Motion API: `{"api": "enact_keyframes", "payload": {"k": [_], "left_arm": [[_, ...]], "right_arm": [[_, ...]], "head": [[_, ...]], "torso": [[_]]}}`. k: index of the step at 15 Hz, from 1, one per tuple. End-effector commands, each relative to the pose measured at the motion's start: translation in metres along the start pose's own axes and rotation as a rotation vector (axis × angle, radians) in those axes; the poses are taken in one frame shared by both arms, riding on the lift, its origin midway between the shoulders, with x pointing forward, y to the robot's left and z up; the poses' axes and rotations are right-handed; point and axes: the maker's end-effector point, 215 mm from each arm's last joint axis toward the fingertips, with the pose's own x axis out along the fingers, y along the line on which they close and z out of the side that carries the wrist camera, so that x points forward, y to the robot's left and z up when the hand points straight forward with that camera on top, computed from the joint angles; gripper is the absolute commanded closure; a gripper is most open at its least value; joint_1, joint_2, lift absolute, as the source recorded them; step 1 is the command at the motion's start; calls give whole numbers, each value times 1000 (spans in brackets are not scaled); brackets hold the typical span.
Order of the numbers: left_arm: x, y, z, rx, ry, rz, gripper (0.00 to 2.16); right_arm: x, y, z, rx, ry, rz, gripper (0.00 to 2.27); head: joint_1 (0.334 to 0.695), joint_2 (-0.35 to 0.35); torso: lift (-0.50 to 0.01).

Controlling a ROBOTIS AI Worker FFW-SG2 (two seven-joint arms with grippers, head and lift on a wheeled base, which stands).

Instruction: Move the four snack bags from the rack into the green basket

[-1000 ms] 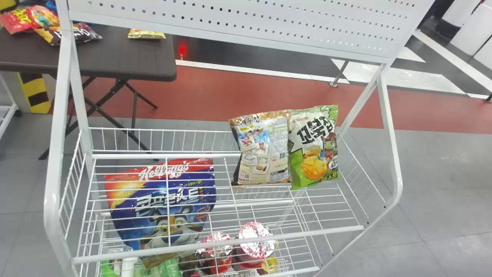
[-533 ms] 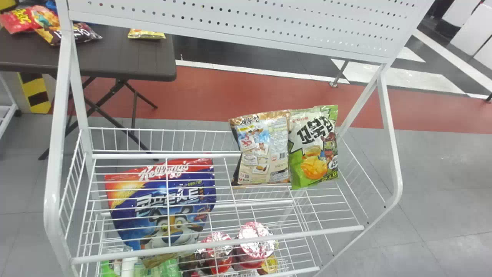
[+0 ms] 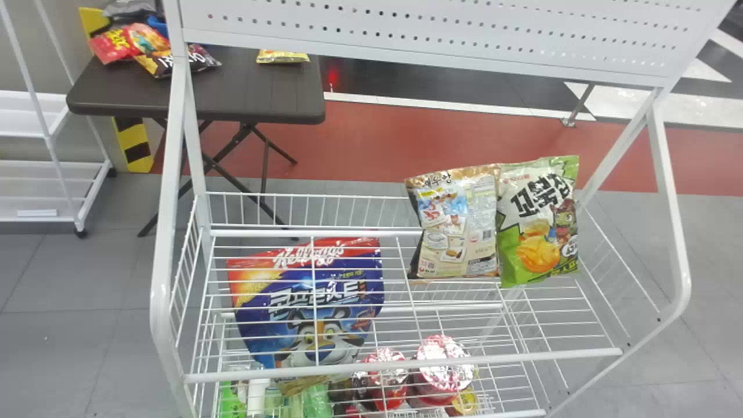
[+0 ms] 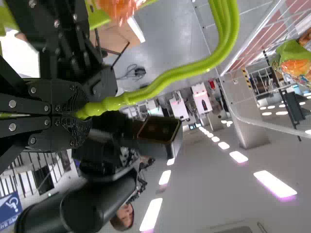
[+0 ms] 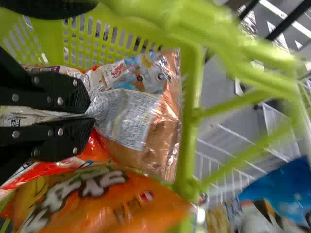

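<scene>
The rack has slid rightward in my head view, probably as I turn, while my left gripper clenches the handle and my right gripper pinches a copper-edged bag inside the green basket, leaving a brown bag and green bag racked.

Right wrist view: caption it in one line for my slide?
Right fingers pinch a copper snack bag inside the green basket, beside an orange bag.
</scene>
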Motion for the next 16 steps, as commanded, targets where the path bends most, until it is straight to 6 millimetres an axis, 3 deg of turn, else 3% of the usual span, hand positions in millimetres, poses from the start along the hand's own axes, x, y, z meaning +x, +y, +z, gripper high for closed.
{"api": "enact_keyframes", "payload": {"k": [1,4,8,10,13,14,16], "left_arm": [[4,-1,-2,4,11,0,1929],[5,-1,-4,1,14,0,1929],[5,1,-4,0,13,6,1929],[6,2,-5,0,16,10,1929],[9,3,-7,-2,26,17,1929],[11,2,-8,-2,30,15,1929],[13,3,-10,-3,35,17,1929]], "right_arm": [[-19,-9,15,-20,-63,-31,33],[-35,-31,27,-22,-114,-74,53],[-78,-87,66,-45,-256,-199,53],[-116,-116,105,-72,-378,-284,53],[-179,-147,183,-122,-601,-392,53],[-195,-152,214,-146,-675,-415,53],[-207,-171,262,-182,-751,-474,53]], "head": [[695,-255],[695,-350],[695,-350],[695,-350],[695,-350],[695,-350],[695,-350]], "torso": [[0],[0],[0],[0],[0],[0],[0]]}}
